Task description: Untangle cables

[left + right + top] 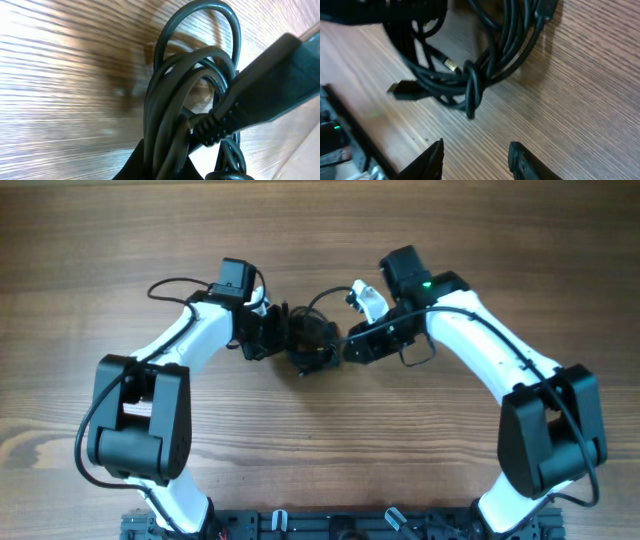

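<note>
The cables (310,340) hang as a dark tangled bundle just above the wooden table, between the two arms. My left gripper (272,332) is at the bundle's left side. In the left wrist view it (172,162) is shut on several black cable loops (185,100), with a thick black plug (270,95) hanging beside them. My right gripper (350,345) sits at the bundle's right edge. In the right wrist view it (476,152) is open over bare wood with nothing between its fingers. Just ahead of it hang the knotted cables (472,90), a gold-tipped plug (451,64) and a black plug (402,91).
The wooden table (120,240) stretches wide on all sides of the bundle. A black mounting rail (330,525) runs along the near edge between the arm bases. Thicker arm wires (170,285) loop beside the left arm.
</note>
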Controlling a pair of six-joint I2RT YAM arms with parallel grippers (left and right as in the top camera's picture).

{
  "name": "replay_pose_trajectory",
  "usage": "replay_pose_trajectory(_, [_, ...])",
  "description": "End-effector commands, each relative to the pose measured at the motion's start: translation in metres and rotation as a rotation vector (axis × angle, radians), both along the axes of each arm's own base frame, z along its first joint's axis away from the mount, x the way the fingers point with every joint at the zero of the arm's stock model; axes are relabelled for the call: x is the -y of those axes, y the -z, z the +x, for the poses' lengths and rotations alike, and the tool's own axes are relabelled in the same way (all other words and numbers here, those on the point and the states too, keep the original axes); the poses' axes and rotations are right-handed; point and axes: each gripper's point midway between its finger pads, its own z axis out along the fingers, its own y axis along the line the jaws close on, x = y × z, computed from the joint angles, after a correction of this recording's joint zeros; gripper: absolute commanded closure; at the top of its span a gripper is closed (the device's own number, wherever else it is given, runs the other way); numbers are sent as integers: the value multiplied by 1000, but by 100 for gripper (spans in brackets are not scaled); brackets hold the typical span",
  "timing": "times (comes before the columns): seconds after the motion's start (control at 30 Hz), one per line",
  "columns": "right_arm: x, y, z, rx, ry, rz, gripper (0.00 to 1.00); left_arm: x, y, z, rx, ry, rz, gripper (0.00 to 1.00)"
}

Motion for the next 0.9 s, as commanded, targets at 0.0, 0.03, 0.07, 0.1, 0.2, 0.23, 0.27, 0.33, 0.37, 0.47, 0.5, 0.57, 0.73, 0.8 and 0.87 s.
replay_pose_trajectory(0.0, [9,-6,14,53,99,-85,55,6,8,-9,-92,-113,15,96])
replay_pose_trajectory(0.03, [9,-7,15,58,99,-83,54,5,10,-8,-110,-156,22,96])
replay_pose_trajectory(0.07, [9,-7,16,62,100,-81,53,6,10,-8,-119,-172,19,96])
replay_pose_trajectory(0.1, [9,-7,17,63,98,-81,52,7,9,-8,-120,-173,17,81])
replay_pose_trajectory(0.2, [9,-7,16,68,90,-81,51,11,10,-15,-78,-54,36,24])
replay_pose_trajectory(0.23, [9,-7,16,68,90,-81,51,11,10,-18,-84,-40,36,18])
replay_pose_trajectory(0.27, [9,-7,17,68,90,-81,50,10,7,-19,-87,-42,38,13])
replay_pose_trajectory(0.33, [9,-7,17,69,90,-81,50,7,-16,-9,-38,-34,32,4])
replay_pose_trajectory(0.37, [9,-7,17,68,90,-81,49,5,-34,-2,4,-43,31,3])
replay_pose_trajectory(0.47, [9,-6,15,61,89,-84,49,-3,-55,7,90,-64,77,6])
replay_pose_trajectory(0.5, [10,-6,12,50,88,-86,49,-7,-52,8,92,-70,105,10])
replay_pose_trajectory(0.57, [12,-5,5,17,85,-93,49,-17,-37,9,93,-82,208,39])
replay_pose_trajectory(0.73, [9,8,-9,-26,69,-77,49,0,10,-3,-1,-19,251,61])
replay_pose_trajectory(0.8, [3,17,-17,-28,33,-52,49,8,24,-9,-26,9,262,66])
replay_pose_trajectory(0.87, [-11,23,-32,-34,-35,-1,51,13,32,-14,-43,28,269,68])
